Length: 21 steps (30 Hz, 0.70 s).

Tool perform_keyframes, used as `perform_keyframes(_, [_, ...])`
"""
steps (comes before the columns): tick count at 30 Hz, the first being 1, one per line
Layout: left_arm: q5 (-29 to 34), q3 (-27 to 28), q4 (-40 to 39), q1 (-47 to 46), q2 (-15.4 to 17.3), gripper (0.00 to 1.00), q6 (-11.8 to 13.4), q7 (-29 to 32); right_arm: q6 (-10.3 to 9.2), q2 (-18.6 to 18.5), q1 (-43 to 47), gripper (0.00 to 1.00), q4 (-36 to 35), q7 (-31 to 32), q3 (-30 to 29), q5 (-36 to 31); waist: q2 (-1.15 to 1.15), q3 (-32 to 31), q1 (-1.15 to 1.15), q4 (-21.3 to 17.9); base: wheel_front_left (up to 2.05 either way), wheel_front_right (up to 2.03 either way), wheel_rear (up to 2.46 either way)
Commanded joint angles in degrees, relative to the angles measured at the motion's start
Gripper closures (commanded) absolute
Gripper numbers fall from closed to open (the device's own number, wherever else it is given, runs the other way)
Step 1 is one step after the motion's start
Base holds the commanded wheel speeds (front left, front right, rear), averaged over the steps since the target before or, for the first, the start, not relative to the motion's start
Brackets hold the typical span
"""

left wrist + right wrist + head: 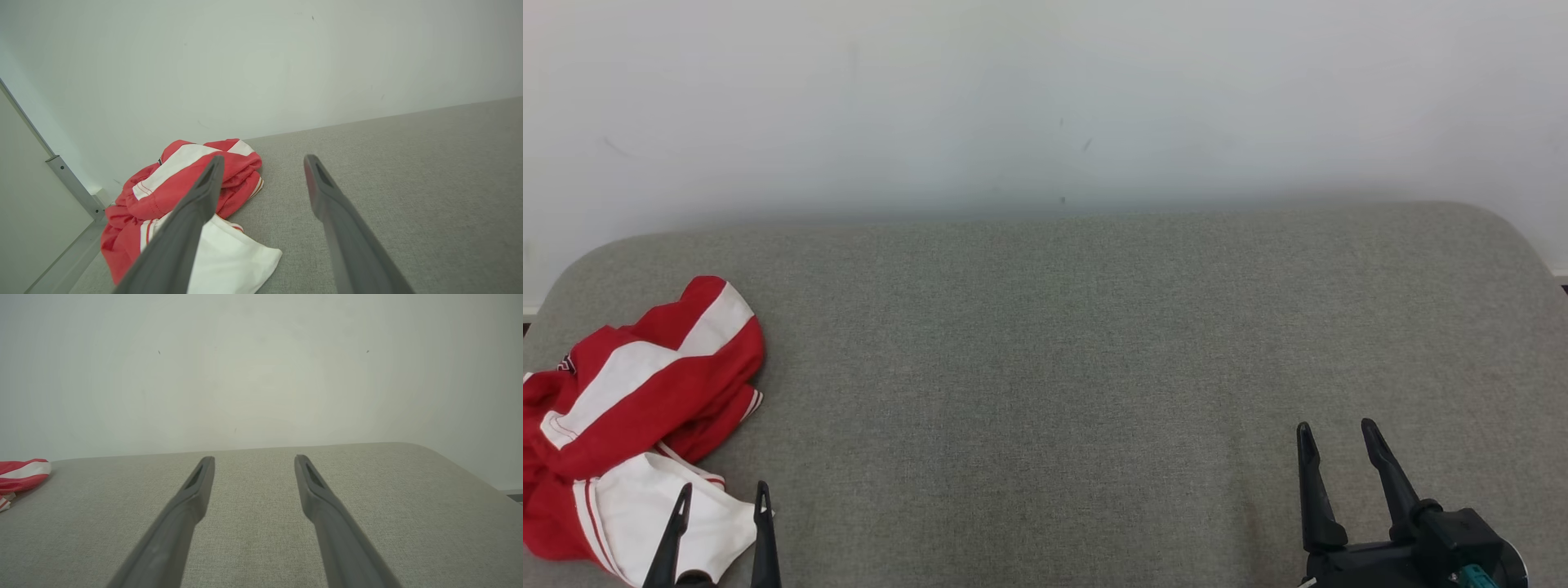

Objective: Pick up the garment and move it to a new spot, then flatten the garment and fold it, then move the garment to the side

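A red and white garment [645, 392] lies crumpled in a heap at the robot's left end of the grey fabric-covered surface [1045, 343], close to that end's rounded edge. Its red folds with a white stripe are bunched up on the far side, and a flatter white part spreads out on the near side.

The left end effector [724, 490] has its two dark fingers spread wide and holds nothing. In the head view its fingertips stand over the white part of the garment. In the left wrist view [264, 159], one finger crosses in front of the garment [155, 192] and the other lies over bare fabric beside it; whether either one touches the cloth cannot be told.

The right end effector [1336, 426] is also wide and empty, well apart from the garment at the robot's right. In the right wrist view [254, 458] its fingers point across bare surface toward a pale wall [261, 375], with the garment [22, 473] at the far left edge.
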Motion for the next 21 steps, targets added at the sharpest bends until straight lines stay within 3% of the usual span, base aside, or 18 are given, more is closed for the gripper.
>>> perform_keyframes(1, [-0.32, 0.12, 0.33, -0.78, -0.18, 0.0, 0.08, -0.2, 0.19, 0.01, 0.23, 0.0, 0.08, -0.04, 0.0, -0.25, 0.0, -0.05, 0.0, 0.01, 0.0, 0.0, 0.0])
perform_keyframes(14, [-0.43, 1.26, 0.84, -0.75, -0.78, 0.0, -0.16, -0.2, 0.19, 0.02, 0.27, 0.0, 0.4, -0.04, -0.1, 0.29, 0.0, -0.13, 0.0, 0.23, 0.0, 0.0, 0.0])
perform_keyframes(21, [-0.12, 1.5, 1.14, -1.12, -0.89, 0.0, -0.42, -0.2, 0.19, 0.02, 0.61, 0.0, 0.73, -0.04, -0.39, 0.57, 0.0, -0.19, 0.0, 2.41, 0.0, 0.0, 0.0])
